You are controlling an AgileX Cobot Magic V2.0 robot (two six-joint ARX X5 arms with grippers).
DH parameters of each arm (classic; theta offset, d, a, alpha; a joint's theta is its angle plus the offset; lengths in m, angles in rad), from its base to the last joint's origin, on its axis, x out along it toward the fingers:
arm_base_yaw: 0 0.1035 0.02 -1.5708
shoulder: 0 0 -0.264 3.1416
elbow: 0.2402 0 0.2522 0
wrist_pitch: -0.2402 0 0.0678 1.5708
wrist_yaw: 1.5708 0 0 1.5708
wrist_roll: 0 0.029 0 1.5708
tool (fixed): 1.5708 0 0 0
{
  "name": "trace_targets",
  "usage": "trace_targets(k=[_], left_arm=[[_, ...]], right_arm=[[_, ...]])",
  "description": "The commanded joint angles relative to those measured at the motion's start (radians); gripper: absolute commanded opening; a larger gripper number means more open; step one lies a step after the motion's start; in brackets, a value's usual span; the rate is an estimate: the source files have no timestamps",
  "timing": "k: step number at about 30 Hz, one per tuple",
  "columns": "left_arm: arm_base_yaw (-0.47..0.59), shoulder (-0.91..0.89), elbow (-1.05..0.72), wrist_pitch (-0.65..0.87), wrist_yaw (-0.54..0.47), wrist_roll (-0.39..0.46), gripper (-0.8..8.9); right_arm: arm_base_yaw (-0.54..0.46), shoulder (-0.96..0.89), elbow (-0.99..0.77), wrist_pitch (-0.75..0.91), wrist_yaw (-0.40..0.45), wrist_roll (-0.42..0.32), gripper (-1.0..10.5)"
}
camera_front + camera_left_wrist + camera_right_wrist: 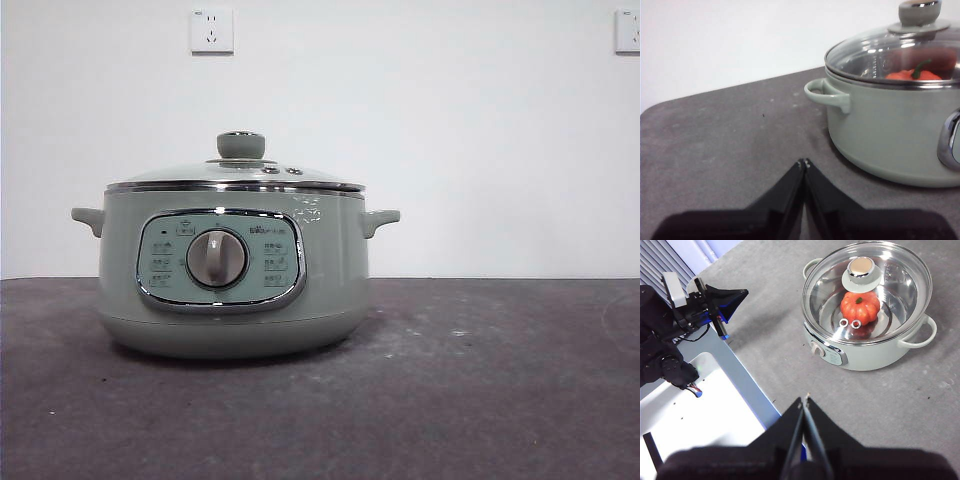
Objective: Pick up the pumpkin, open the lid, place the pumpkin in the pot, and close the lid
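The pumpkin (860, 307) sat inside the pot (235, 285), under the lid (240, 170), which was closed on the pot's rim. The pot stood on the dark grey table (480, 390), in front of a white wall (450, 130). The left gripper (804, 163) was low beside the pot and the right gripper (805, 400) was up high and away from it, and both had their jaws pressed together, holding nothing.

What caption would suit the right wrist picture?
Pumpkin inside the pot, glass lid closed, right gripper shut above the table.
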State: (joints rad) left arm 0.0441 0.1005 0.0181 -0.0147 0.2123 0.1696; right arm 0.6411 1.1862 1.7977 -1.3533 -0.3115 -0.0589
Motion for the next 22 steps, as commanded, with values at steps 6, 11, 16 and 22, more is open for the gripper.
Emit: trace_targets(k=[6,11,16,22], left_arm=[[0.003,-0.008,-0.016,-0.041,-0.001,-0.019,-0.04],[0.003,-0.008,-0.016,-0.072,0.0,-0.019,-0.04],[0.003,-0.008,-0.016,-0.11,0.0,-0.019,-0.04],[0.003,-0.008,-0.016,-0.146,0.0,-0.019,-0.04]], right_arm=[[0.001,-0.003,-0.002,-0.011,0.0,0.006,0.0],[0.001,-0.003,-0.002,-0.011,0.0,0.006,0.0],[0.001,-0.003,-0.002,-0.011,0.0,0.006,0.0],[0.001,-0.003,-0.002,-0.011,0.0,0.006,0.0]])
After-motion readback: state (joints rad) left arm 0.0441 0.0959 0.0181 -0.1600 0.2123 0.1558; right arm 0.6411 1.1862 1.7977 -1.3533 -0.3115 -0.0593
